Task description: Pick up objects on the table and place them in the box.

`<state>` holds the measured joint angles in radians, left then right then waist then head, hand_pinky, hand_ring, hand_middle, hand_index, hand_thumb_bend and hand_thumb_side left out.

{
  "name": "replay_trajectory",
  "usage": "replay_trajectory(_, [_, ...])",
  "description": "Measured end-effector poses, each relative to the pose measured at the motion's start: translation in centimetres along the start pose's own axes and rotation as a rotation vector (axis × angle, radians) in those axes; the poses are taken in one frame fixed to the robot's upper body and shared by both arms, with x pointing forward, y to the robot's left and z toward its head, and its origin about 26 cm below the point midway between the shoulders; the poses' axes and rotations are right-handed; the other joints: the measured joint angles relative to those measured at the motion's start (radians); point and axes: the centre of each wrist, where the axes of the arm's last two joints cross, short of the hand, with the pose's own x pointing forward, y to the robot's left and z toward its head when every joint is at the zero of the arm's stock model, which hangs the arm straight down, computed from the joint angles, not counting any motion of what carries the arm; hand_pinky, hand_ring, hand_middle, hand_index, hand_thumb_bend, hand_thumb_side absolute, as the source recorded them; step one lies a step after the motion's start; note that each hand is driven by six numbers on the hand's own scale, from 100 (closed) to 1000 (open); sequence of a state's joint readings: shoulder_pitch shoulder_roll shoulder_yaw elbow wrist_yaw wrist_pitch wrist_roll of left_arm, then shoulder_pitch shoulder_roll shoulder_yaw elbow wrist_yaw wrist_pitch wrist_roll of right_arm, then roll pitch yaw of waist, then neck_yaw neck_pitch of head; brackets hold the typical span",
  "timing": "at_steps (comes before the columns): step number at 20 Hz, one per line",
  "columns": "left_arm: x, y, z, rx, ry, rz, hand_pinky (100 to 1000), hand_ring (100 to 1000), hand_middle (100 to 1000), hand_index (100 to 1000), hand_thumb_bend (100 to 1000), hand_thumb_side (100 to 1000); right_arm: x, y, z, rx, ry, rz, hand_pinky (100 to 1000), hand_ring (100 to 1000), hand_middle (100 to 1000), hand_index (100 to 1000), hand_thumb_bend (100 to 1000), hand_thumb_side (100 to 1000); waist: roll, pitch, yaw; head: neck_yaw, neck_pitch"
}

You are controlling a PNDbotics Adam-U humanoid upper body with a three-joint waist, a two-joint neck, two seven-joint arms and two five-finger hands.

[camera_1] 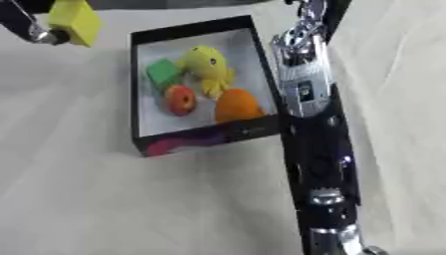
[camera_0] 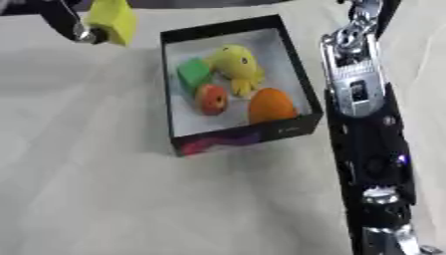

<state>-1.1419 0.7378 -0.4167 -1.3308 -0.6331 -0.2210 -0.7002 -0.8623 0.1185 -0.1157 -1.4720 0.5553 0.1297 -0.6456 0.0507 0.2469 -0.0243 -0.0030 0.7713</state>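
Note:
My left hand [camera_0: 68, 24] is at the top left, above the table and left of the box, with its fingers shut on a yellow block [camera_0: 113, 19]. The black-walled box [camera_0: 253, 135] with a white floor lies in the upper middle. Inside it are a green block [camera_0: 193, 73], a yellow soft toy [camera_0: 237, 62], a red-orange round fruit [camera_0: 212, 98] and an orange [camera_0: 272, 105]. My right forearm [camera_0: 362, 99] runs from the bottom right up past the box's right wall. It leaves the view at the top, so its hand does not show.
The box stands on a pale cloth-covered table [camera_0: 104, 189]. The black and silver right arm stands close along the box's right side. Open cloth stretches in front of the box and to its left.

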Motion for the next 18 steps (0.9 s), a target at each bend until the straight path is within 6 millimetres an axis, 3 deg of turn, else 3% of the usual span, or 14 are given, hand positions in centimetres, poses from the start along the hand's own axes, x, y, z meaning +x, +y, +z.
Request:
replay_trajectory(4, [1.9,2.0,-0.9,0.039,-0.062,-0.003,742,698,588,589,173,100,0.4,0.3,0.3,0.01,-0.007,-0.008,917,776,795,893,100,607,0.0,0.0,-0.016,0.0,0.0])
replay_trajectory(10, [5.2,3.2,-3.4,0.056,-0.176,0.008,731,688,580,589,159,100,1.1,0.7,1.1,0.029,-0.015,-0.037,917,776,796,893,100,611,0.0,0.0,-0.054,0.012,-0.003])
replay_trajectory(18, [8.0,1.9,-6.7,0.015,-0.267,0.062,722,678,573,597,175,100,2.7,1.5,2.1,0.057,-0.037,-0.093,917,777,796,894,100,613,0.0,0.001,-0.109,0.05,-0.027])
